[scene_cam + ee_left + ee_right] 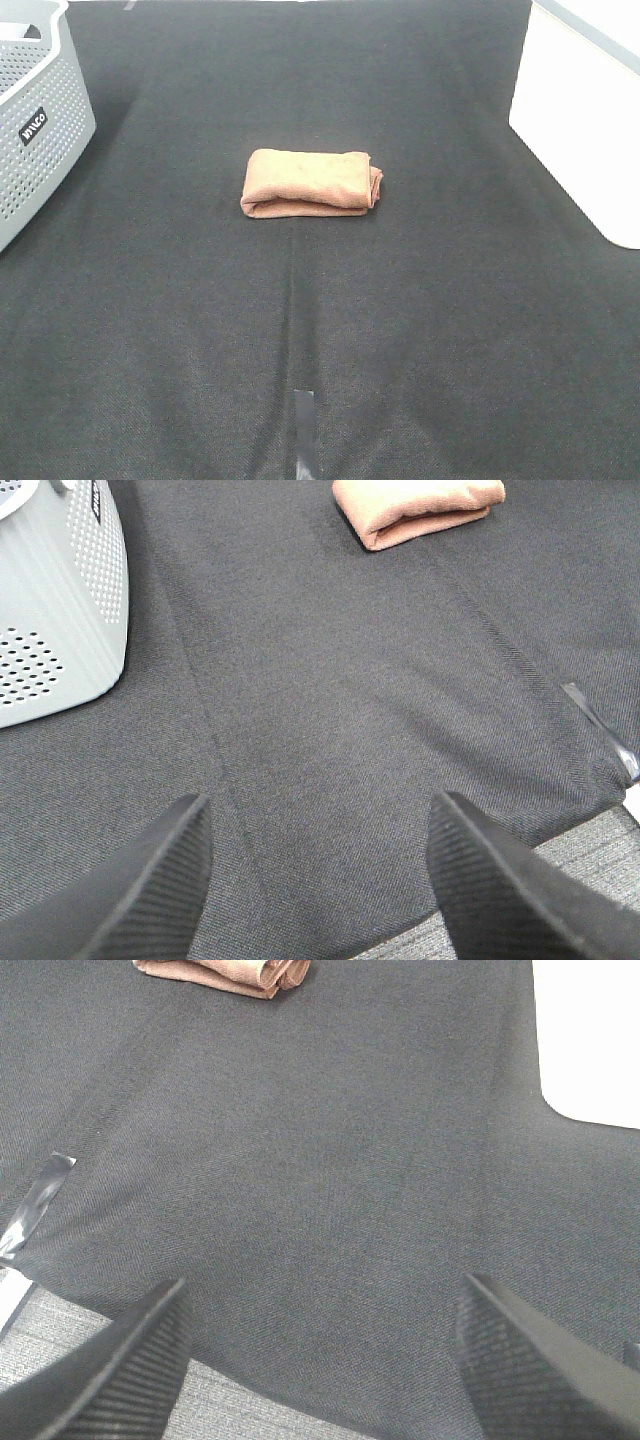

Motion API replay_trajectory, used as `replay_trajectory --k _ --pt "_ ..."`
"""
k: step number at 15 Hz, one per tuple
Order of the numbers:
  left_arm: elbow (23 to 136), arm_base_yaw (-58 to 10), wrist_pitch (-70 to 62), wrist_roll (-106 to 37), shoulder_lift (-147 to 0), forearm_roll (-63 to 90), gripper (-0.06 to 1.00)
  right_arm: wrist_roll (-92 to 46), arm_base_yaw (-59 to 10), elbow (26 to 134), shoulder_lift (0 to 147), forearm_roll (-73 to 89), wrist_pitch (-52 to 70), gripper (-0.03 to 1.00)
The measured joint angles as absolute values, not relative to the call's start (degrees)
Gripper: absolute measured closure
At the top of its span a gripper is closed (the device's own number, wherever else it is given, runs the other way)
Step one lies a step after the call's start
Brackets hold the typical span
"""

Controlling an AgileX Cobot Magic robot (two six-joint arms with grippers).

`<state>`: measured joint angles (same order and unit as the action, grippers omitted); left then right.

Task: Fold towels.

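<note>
**Towel folded mid-worktop, both hands wide open and empty**

Exterior high: towel (311, 182) lies folded into a compact rectangle near the centre of the dark-cloth worktop (420, 330). Layered edges show along its near side, rolled ends at its right. Grey perforated basket (40, 120) sits at the far left edge, well apart from the towel. White box (585, 120) at the far right, also well apart. Strip of tape (304, 430) on the cloth at the near edge, roughly in line with the towel. No arm or hand visible in this view.

Left wrist: left hand (320, 880) hovers over bare cloth, fingers (150, 890) spread wide, nothing between them. Towel (415, 508) is well away from it, untouched. Basket (55, 600) stands off to one side. Tape (600, 725) shows near the cloth edge.

Right wrist: right hand (320, 1360) same story, fingers (520, 1360) spread wide, holding nothing, over bare cloth. Towel (225, 972) partly cropped at the frame edge, well apart from the hand. White box (590, 1040) in one corner, tape (35, 1205) at the opposite side.
</note>
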<state>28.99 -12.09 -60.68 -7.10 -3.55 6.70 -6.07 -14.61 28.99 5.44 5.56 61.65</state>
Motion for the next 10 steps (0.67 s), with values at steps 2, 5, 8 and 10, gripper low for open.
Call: replay_trajectory --k 2,5,8,10 --pt "29.0 -12.1 -60.7 -7.1 -3.6 6.7 0.34 -6.1 -14.6 29.0 5.4 5.6 61.7 0.27" --pt "29.0 -12.1 -60.7 -7.2 -3.6 6.8 0.34 -6.1 -14.6 29.0 5.4 5.6 61.6 0.27" --pt "29.0 -8.3 -60.7 -7.2 -3.5 6.8 0.34 -6.1 -14.6 29.0 5.4 5.6 61.5 0.27" --pt "29.0 -3.2 -60.6 -7.2 -2.3 6.8 0.34 -6.1 -13.9 29.0 5.4 5.6 61.5 0.27"
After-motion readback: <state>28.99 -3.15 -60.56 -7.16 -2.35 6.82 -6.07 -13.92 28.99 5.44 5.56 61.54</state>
